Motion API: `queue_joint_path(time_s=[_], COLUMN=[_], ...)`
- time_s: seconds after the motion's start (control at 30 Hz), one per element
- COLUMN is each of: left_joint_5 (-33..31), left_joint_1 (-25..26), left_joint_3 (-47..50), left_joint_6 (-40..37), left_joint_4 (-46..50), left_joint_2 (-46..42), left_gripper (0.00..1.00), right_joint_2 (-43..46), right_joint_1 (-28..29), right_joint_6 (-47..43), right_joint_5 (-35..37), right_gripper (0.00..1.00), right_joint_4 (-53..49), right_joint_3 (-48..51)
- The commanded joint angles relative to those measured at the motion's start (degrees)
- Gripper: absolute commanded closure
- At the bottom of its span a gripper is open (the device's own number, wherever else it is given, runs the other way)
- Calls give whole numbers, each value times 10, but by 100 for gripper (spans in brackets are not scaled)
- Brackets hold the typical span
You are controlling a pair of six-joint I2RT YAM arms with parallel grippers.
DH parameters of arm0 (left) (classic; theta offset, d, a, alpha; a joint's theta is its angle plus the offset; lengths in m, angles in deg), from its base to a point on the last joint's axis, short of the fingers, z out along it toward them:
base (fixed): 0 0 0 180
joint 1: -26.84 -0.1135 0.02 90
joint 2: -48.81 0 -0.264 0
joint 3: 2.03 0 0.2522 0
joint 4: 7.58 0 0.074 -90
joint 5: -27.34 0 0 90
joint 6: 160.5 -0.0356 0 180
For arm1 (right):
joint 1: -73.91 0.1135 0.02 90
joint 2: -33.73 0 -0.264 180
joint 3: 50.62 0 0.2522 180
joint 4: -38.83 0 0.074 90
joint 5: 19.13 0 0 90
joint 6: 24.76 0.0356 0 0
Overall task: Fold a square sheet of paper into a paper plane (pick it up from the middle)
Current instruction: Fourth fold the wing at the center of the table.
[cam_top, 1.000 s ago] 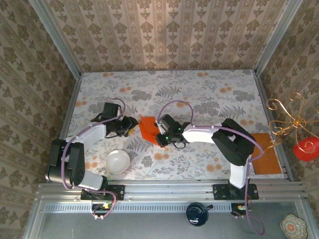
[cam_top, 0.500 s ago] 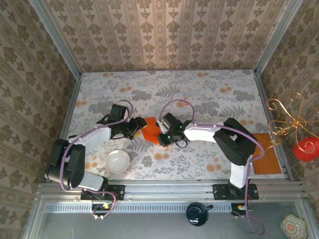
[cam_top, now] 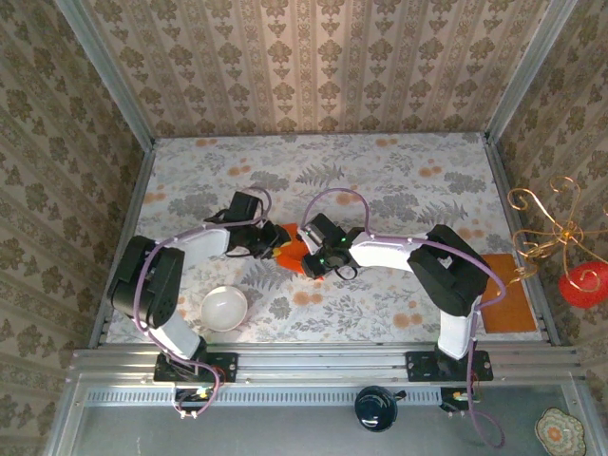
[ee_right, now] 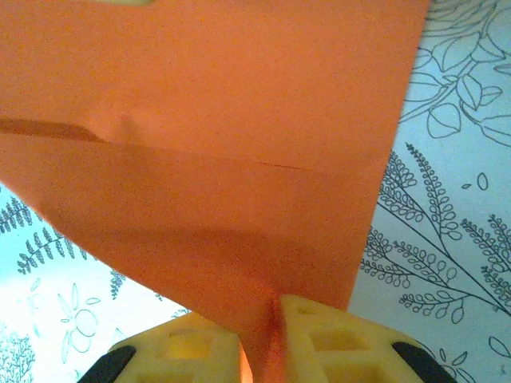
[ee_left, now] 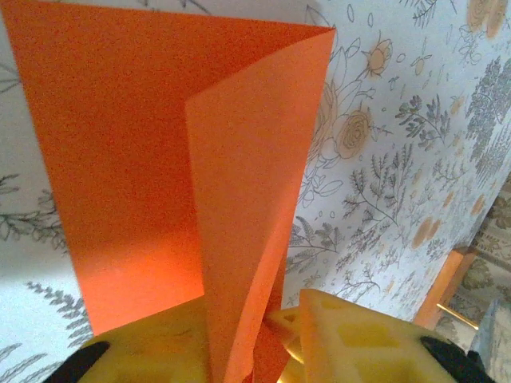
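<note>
The square sheet of paper point(cam_top: 290, 251) is bright orange and partly folded, raised off the flowered table between my two grippers. My left gripper point(cam_top: 274, 243) is closing on its left side and my right gripper point(cam_top: 304, 258) holds its right side. In the left wrist view the sheet point(ee_left: 144, 144) stands up with a sharp crease, and a folded flap runs down between the yellow fingers of the left gripper point(ee_left: 247, 323), which is closing on it. In the right wrist view the sheet point(ee_right: 223, 120) narrows to a corner pinched in the right gripper point(ee_right: 275, 323).
A white bowl point(cam_top: 224, 308) sits near the table's front left, close to the left arm. A duller brownish-orange rectangle point(cam_top: 508, 294) lies at the right edge. Patterned walls close off the back and both sides.
My left gripper has swung right from beside the sheet to its left edge and is closing on it. The sheet has bunched up narrower. The right gripper has kept its hold.
</note>
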Motion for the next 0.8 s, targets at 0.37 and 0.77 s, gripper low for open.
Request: queue_joint_path(time_s=[0.37,0.77], left_joint_5=[5,7], left_joint_1=[2,2], left_joint_3=[-55,-77], left_joint_6=[-12,9], left_joint_4=[87,100], left_joint_2=[17,28], left_gripper=[94,94], right_joint_2=[70,28], right_joint_1=[22,65], right_joint_6=[-78,-80], right_joint_5=[80,215], right_gripper=[56,50], right_joint_4=[-5,86], right_joint_3=[18,27])
